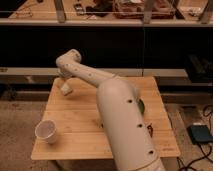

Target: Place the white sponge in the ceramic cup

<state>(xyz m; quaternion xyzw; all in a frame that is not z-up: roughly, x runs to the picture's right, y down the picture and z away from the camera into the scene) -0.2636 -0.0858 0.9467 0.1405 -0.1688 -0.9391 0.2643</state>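
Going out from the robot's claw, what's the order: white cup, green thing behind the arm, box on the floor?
From the gripper, over the table's far-left part:
1. Ceramic cup, near-left corner of the table.
2. Green bowl, right side, mostly hidden by the arm.
3. Box, on the floor at right.

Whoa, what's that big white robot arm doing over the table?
The robot's arm reaches across the wooden table, with its end effector low near the far left edge. The ceramic cup stands upright by the front left corner, well apart from it. The white sponge meant for the cup lies on the table under the open gripper. A green bowl peeks out behind the arm.
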